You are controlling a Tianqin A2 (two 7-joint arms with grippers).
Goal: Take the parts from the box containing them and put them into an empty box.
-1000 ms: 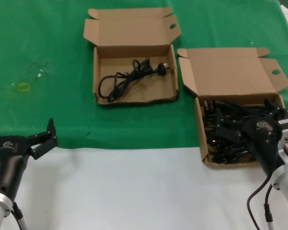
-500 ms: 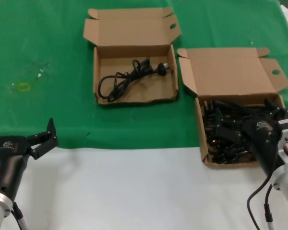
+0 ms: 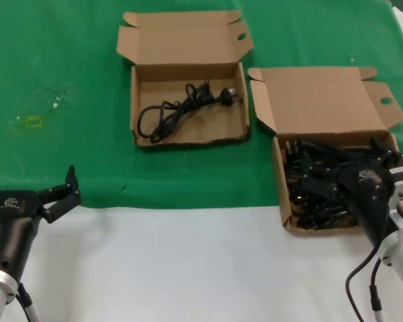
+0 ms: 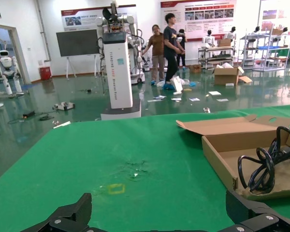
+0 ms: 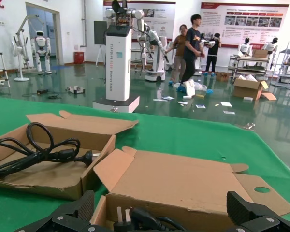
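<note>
The box containing the parts (image 3: pixel 319 100) sits at the right, lid open, its tray full of tangled black power cords (image 3: pixel 316 191). My right gripper (image 3: pixel 342 161) hangs open just over those cords; its wrist view shows a plug (image 5: pixel 135 220) below the gripper (image 5: pixel 159 215), nothing held. The second cardboard box (image 3: pixel 188 40) lies further back toward the left and holds one looped cord (image 3: pixel 181 107), also seen as the cord (image 5: pixel 43 154) and the cord (image 4: pixel 263 166). My left gripper (image 3: pixel 30 184) is parked open near the table's front left.
A green cloth (image 3: pixel 67 60) covers the back of the table and bare white tabletop (image 3: pixel 188 261) runs along the front. A small yellow mark (image 3: pixel 32 121) and some scuffs lie on the cloth at the left. People and robots stand far behind the table.
</note>
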